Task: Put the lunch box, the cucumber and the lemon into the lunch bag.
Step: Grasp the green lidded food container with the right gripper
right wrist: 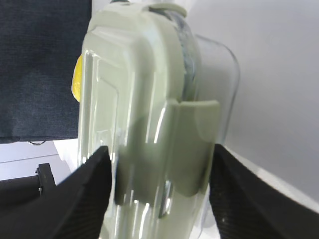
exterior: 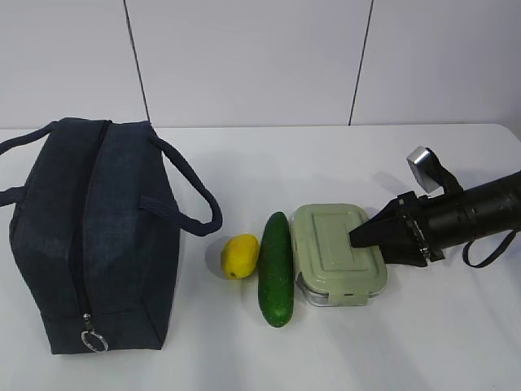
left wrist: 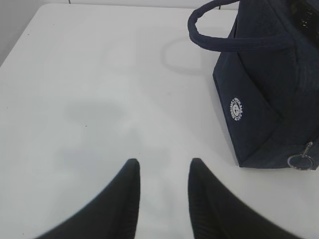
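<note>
A white table (exterior: 456, 342) fills the lower part of the exterior view, under a pale panelled wall. At the left of the frame stands the lunch bag (exterior: 94, 236), dark navy, upright, its top zipper running toward the camera and ending in a metal ring pull (exterior: 94, 340); one strap handle (exterior: 191, 195) loops out to its right. Just right of the bag, in the centre, lies the lemon (exterior: 240, 255), with the cucumber (exterior: 276, 269) just beside it and the lunch box (exterior: 336, 252) next, close against the cucumber. The right gripper (exterior: 358, 238) reaches in from the right edge; in the right wrist view its two black fingers (right wrist: 89, 194) sit one on each side of the box's end, at a green lid clip (right wrist: 187, 149), though whether they press it I cannot tell. The left gripper (left wrist: 162, 172) hangs partly open and empty over bare table, the bag at the upper right of its view.
</note>
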You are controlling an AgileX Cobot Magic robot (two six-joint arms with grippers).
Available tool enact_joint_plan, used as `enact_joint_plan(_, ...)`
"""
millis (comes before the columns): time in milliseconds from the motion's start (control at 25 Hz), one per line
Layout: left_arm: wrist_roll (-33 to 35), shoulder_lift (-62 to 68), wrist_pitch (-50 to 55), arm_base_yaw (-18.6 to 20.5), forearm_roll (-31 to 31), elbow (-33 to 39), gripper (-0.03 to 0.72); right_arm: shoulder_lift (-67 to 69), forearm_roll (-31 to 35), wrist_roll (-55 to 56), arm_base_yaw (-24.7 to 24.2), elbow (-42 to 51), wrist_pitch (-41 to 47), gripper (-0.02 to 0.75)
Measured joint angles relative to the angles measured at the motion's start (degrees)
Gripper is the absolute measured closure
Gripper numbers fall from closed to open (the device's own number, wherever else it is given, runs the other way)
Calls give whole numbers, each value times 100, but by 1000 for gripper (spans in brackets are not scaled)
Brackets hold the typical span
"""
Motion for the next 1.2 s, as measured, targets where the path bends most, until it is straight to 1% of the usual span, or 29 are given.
enact_joint_plan(240,0,0,0,0,0,0,454,0,-13,23,0,0,0,294)
enact_joint_plan(440,0,0,0,0,0,0,454,0,-42,47,0,0,0,337)
enact_joint_plan(680,0,0,0,0,0,0,454,0,-42,69,0,-9,0,358)
enact_joint_plan(1200,0,0,0,0,0,0,454,0,-56,109,0,-9,10,360)
